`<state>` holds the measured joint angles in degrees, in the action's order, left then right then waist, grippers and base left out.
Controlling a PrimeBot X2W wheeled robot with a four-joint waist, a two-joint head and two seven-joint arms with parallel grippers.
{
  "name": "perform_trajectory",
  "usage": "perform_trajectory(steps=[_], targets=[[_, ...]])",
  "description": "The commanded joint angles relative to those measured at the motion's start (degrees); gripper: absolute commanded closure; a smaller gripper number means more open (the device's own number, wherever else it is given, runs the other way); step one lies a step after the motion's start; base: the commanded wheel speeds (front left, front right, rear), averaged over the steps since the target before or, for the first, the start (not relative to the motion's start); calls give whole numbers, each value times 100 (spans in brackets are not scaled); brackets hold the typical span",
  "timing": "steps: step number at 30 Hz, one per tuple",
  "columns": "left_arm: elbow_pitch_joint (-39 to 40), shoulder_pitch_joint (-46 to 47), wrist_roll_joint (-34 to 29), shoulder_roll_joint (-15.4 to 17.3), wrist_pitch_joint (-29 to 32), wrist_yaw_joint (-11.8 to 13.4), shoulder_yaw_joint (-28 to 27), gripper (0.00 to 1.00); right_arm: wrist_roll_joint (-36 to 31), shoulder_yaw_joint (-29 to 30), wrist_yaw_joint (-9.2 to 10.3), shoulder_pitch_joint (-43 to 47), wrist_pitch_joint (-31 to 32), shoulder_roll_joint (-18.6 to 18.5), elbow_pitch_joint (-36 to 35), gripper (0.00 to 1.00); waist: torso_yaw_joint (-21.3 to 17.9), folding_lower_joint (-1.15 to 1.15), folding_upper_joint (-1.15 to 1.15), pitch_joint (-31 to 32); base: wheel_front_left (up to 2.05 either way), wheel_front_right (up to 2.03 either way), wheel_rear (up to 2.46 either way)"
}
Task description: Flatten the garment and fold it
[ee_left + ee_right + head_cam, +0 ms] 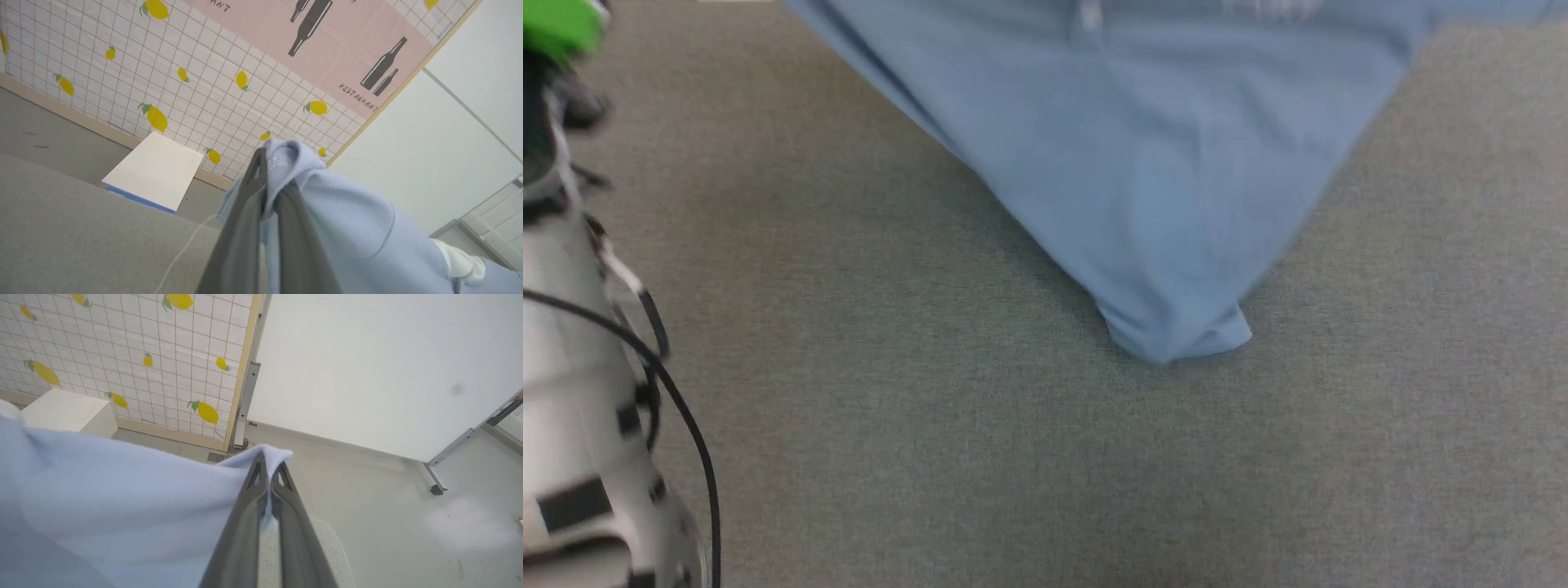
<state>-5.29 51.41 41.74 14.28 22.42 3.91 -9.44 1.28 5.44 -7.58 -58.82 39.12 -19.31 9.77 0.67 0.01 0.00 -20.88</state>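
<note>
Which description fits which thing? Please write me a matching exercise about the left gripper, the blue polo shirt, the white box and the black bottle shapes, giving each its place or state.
Things:
1. left gripper
2. polo shirt
3. white box
4. black bottle shapes

Places or states:
a. printed on the pink panel
b. standing on the floor by the lemon-patterned wall
c. shut on the polo shirt
d. held up, hanging down to a point at the grey surface

Pairs: 1-c, 2-d, 3-b, 4-a.
</note>
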Motion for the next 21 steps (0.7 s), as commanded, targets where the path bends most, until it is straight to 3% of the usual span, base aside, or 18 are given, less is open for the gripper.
perform_trajectory(steps=[1,7,13,17,21], targets=[[-84,339,7,29,-154,97,-103,100,-94,-16,9,-319,-168,10,47,100,-103,-1,0,-513,0,0,0],[-593,1934,114,16,-1191,233,-581,100,-605,131,9,-1867,-1348,291,266,100,-136,-1,0,-1055,0,0,0],[-711,2822,275,-10,-1880,-3,-753,100,-1193,348,9,-2896,-2607,556,578,100,-105,-1,0,-1228,0,0,0],[-822,2861,436,-35,-1952,-192,-797,100,-1259,347,9,-3006,-2983,633,938,100,-80,-1,0,-1180,0,0,0],[-1183,2112,189,81,-1709,-402,-507,100,-1067,250,9,-2456,-3015,613,1327,100,-43,-1,0,-958,0,0,0]])
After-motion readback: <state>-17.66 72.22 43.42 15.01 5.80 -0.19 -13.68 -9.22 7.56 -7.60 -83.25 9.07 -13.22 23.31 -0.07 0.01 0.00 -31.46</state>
